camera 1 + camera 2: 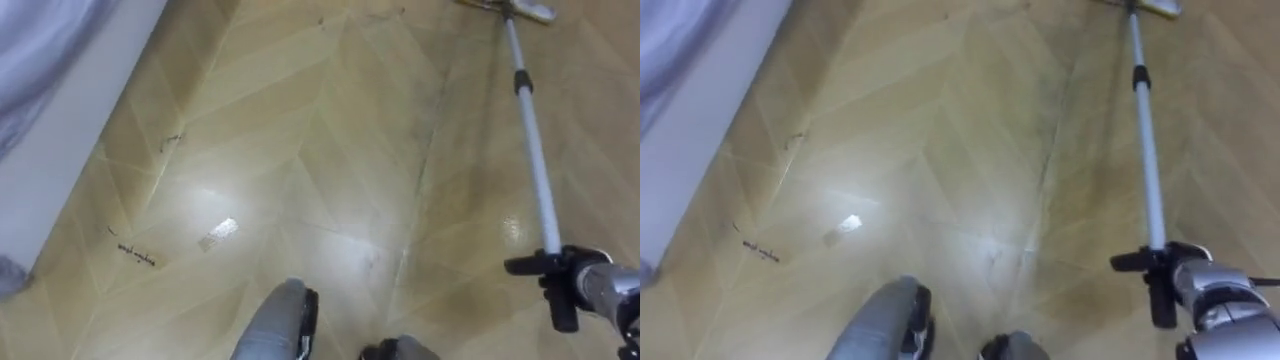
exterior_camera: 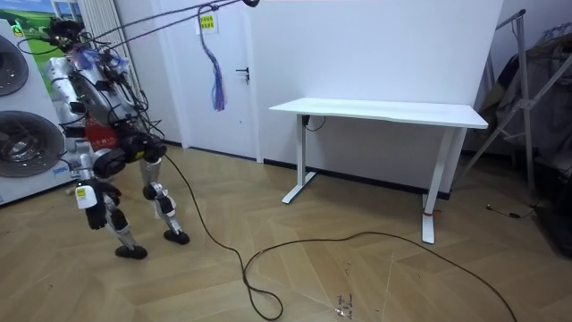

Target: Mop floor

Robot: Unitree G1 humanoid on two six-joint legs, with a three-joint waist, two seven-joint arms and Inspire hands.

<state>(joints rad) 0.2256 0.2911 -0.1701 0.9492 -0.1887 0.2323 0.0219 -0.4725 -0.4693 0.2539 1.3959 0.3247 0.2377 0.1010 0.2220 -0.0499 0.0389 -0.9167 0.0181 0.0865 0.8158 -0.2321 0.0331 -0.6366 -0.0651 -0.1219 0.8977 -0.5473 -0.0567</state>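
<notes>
A mop with a long silver pole [image 1: 533, 150] stretches away over the wooden floor, and its flat head [image 1: 508, 9] rests at the top edge of the left eye view. My right hand [image 1: 578, 285] is shut on the pole's near end, at a black collar, in the lower right. In the room view I stand leaning beside the washing machines, with one hand [image 2: 86, 193] hanging low at my side, which I take for the left one; it is too small to read.
A white panel [image 1: 70, 120] with pale cloth [image 1: 35, 50] over it lines the left side. A small pale scrap [image 1: 218, 233] and dark marks [image 1: 136, 256] lie on the floor. The room holds two washing machines [image 2: 18, 143], a white desk [image 2: 384, 112] and a rack [image 2: 536, 80].
</notes>
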